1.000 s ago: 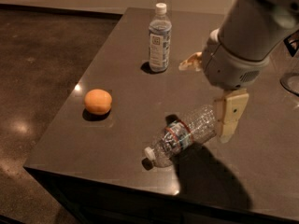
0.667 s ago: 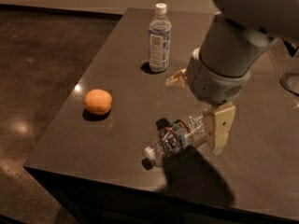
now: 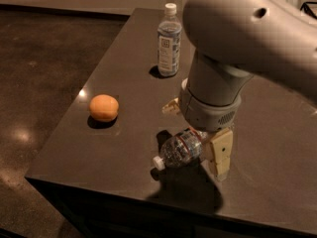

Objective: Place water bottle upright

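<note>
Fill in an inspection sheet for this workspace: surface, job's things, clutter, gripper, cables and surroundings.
Surface: dark table.
Job's things: water bottle lying on its side near the front edge, cap toward front left.
Clutter: labelled bottle upright at the back; orange left of centre.
Gripper: gripper low at the water bottle's base end.
Cables: possibly a dark loop at top right.
Surroundings: dark shiny floor.

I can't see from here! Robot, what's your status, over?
Gripper at base of water bottle. It lies tilted, cap toward front edge. Orange, labelled bottle well clear.
</note>
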You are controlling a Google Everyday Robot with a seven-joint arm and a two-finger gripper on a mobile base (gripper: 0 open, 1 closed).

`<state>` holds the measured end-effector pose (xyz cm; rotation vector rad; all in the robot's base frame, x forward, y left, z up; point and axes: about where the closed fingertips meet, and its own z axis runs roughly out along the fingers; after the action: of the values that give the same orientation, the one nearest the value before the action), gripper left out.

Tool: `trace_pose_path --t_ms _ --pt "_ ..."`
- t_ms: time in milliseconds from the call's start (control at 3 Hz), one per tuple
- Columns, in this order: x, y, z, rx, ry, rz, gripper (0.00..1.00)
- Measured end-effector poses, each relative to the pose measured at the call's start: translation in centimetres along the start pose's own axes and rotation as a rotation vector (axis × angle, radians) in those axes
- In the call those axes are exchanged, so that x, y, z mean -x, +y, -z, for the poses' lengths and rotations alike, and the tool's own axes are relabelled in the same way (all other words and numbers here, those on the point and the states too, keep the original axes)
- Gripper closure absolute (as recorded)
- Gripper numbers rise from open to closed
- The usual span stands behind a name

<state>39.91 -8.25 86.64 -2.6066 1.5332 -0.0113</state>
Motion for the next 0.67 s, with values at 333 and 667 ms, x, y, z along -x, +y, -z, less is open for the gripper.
trace_pose_path --t_ms 333,667 --pt "0.04 0.01 -1.35 0.036 0.016 0.002 0.0" --pt "-0.56 -0.23 -1.98 0.057 0.04 -0.022 0.17"
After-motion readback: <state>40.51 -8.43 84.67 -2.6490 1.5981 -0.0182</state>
